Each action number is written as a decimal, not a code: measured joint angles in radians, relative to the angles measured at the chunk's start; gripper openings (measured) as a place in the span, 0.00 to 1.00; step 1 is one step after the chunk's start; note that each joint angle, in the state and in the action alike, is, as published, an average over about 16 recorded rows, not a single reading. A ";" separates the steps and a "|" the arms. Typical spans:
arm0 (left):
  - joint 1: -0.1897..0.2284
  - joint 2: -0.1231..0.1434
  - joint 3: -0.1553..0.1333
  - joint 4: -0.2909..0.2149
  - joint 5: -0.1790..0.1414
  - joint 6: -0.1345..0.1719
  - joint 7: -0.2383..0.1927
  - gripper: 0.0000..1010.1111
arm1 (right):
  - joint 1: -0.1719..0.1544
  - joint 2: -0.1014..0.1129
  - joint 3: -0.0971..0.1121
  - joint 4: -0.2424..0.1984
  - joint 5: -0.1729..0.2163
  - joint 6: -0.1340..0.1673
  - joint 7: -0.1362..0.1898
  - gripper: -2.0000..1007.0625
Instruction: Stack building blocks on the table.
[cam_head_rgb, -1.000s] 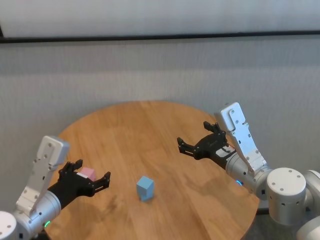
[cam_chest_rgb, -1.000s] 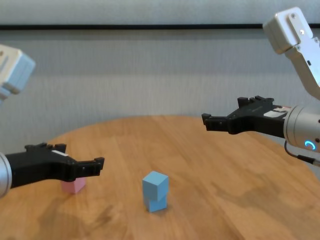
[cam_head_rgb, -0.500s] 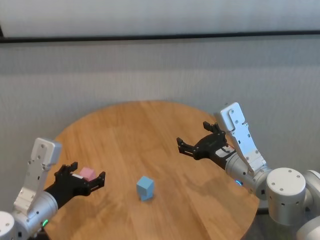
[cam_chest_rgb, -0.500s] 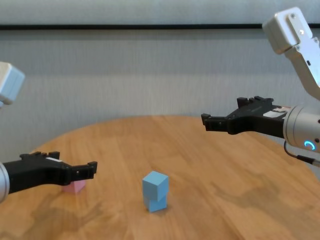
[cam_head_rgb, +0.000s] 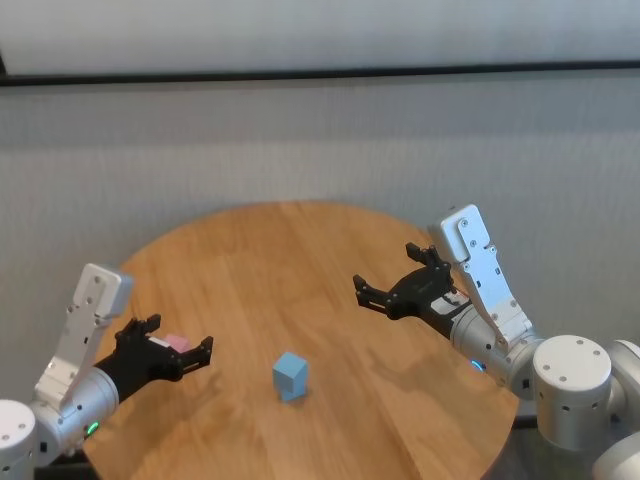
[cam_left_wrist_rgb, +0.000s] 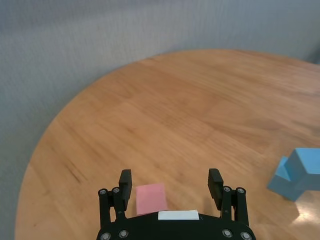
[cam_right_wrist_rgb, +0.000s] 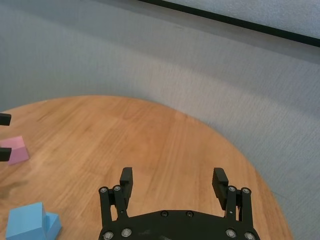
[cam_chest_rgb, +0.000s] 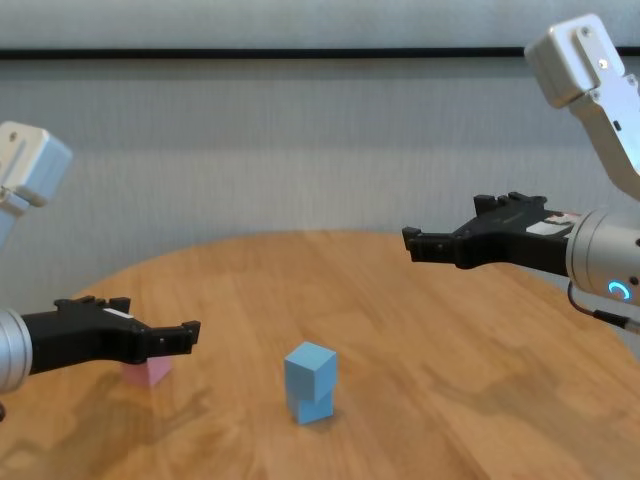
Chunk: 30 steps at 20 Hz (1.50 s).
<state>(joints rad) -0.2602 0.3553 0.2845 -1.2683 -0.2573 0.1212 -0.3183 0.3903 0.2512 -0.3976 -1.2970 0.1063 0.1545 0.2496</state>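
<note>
A pink cube (cam_head_rgb: 178, 344) lies on the round wooden table (cam_head_rgb: 300, 250) at its left. My left gripper (cam_head_rgb: 180, 333) is open and hovers just over it; in the left wrist view the pink cube (cam_left_wrist_rgb: 151, 198) sits between the fingers (cam_left_wrist_rgb: 125, 177), off to one side. The two light blue cubes stand stacked (cam_head_rgb: 290, 376), upper one twisted, at the table's middle front, also in the chest view (cam_chest_rgb: 311, 382). My right gripper (cam_head_rgb: 385, 268) is open and empty, raised above the table's right half.
A grey wall (cam_head_rgb: 320, 140) rises close behind the table. The table's rim (cam_chest_rgb: 90, 285) curves near my left arm. Bare wood (cam_chest_rgb: 440, 340) lies between the blue stack and my right arm.
My left gripper has sunk a little and drawn back slightly over the pink cube, still open. The right arm and the cubes have not moved.
</note>
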 joint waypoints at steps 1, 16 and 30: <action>-0.005 -0.002 -0.001 0.009 0.002 -0.001 -0.002 0.99 | 0.000 0.000 0.000 0.000 0.000 0.000 0.000 0.99; -0.029 -0.025 -0.020 0.082 0.014 0.004 -0.014 0.99 | 0.000 0.000 0.000 0.000 0.000 0.000 0.000 0.99; -0.050 -0.037 -0.022 0.122 0.025 0.011 -0.018 0.99 | 0.000 0.000 0.000 0.000 0.000 0.000 0.000 0.99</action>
<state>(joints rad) -0.3104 0.3181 0.2629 -1.1459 -0.2326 0.1324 -0.3366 0.3902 0.2512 -0.3976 -1.2970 0.1064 0.1546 0.2495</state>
